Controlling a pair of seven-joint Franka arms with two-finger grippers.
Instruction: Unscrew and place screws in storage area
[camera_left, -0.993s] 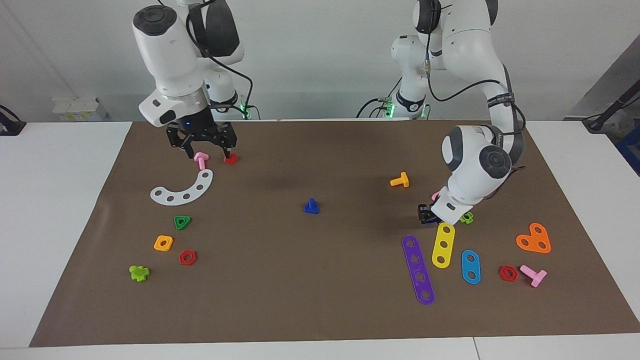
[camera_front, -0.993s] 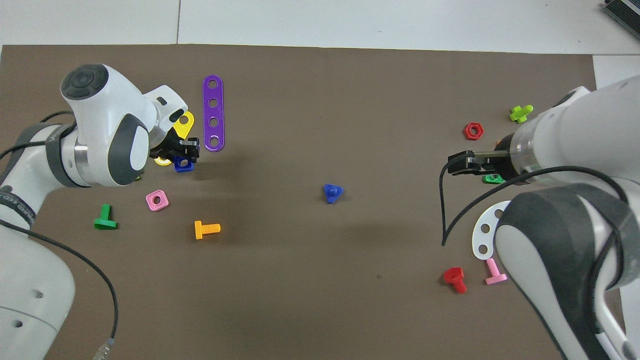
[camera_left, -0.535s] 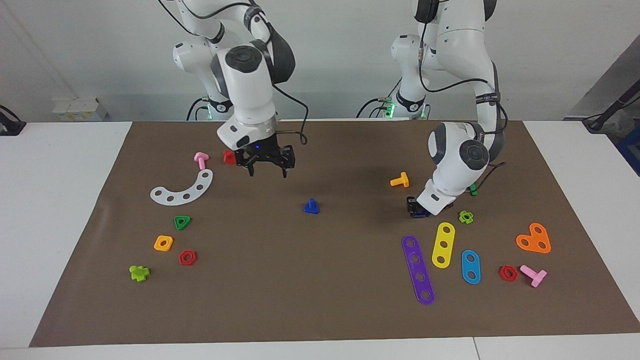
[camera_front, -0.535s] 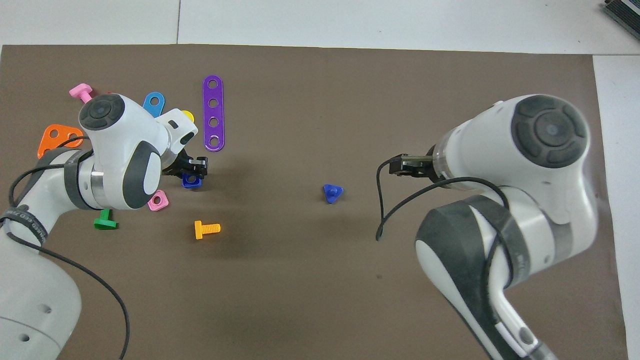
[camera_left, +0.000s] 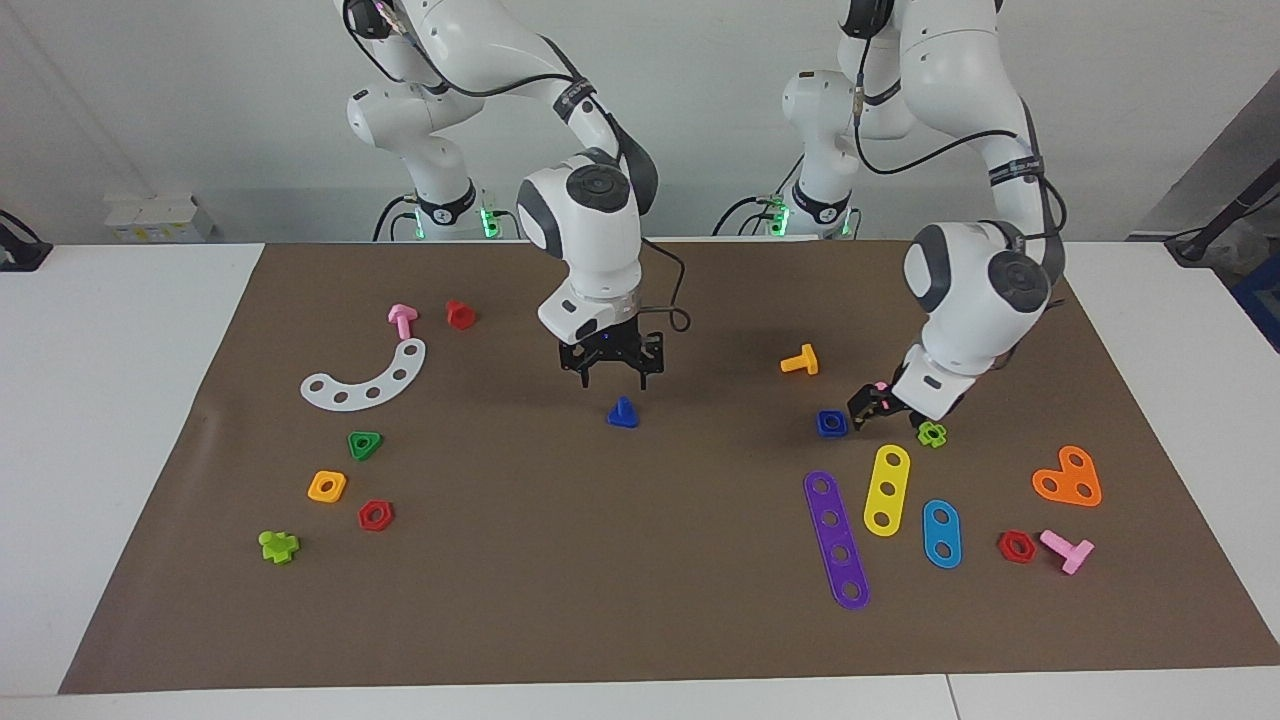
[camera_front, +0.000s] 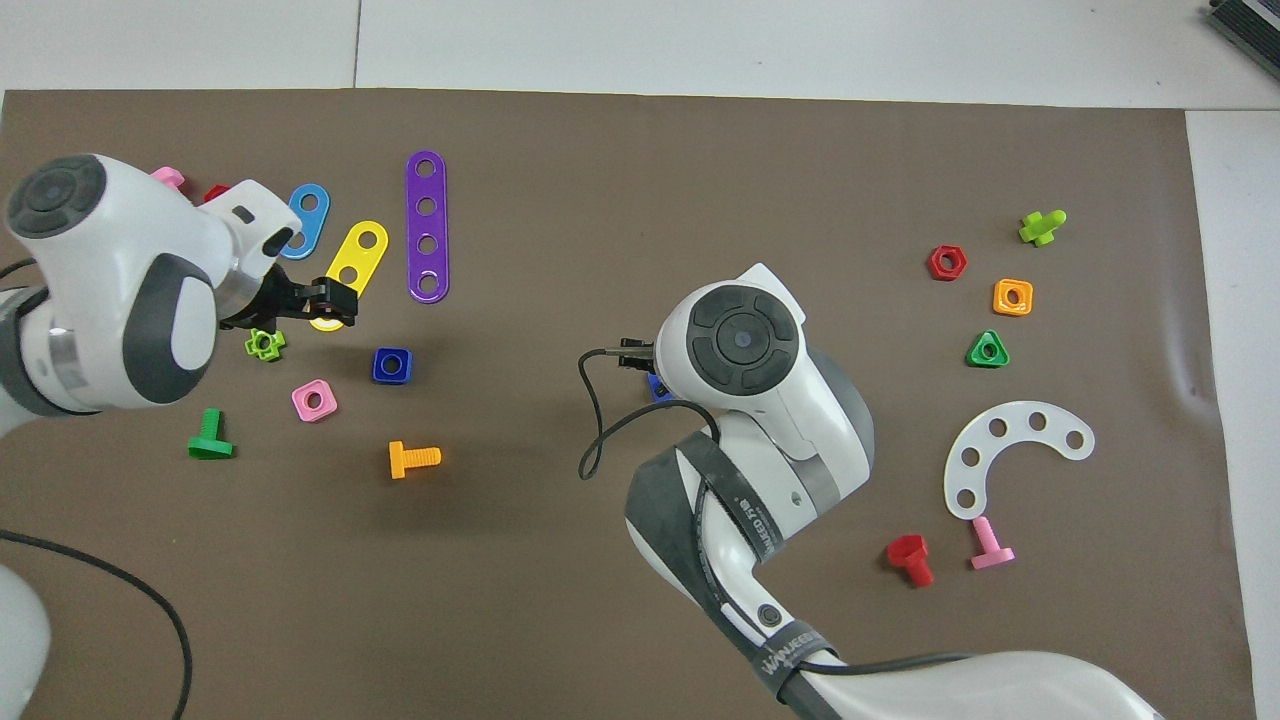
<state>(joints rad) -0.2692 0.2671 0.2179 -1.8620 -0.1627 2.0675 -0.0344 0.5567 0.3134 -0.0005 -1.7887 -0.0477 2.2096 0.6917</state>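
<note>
Jaws of the right gripper (camera_left: 612, 380) are seen spread apart and empty, pointing straight down over the dark-blue bolt (camera_left: 622, 412), with a clear gap left above it. That bolt is found at the centre of the facing view, standing on its flat head with the stubby shaft up, alone on the brown mat (camera_left: 640, 620); in the overhead view it is almost wholly covered by the right arm's wrist. Jaws of the left gripper (camera_left: 866, 412) are likewise seen parted, and nothing is held between them; the gripper is tilted low over the mat toward the left arm's end, just beside a blue square nut (camera_left: 830, 423), which lies flat and apart from the fingers. Nearest the robots, in the upper part of the facing view, a red bolt (camera_left: 460, 314) and a pink bolt (camera_left: 402, 320) are laid close together, with a white curved strip (camera_left: 365, 380) just below them in the frame. An orange bolt (camera_left: 800, 360) is laid on its side a little nearer to the robots than the blue square nut. A light-green cross piece (camera_left: 932, 434) is seen under the left wrist. Lower in the frame, farther from the robots, a yellow strip (camera_left: 886, 489), a purple strip (camera_left: 837, 540) and a blue strip (camera_left: 941, 533) are laid side by side.
</note>
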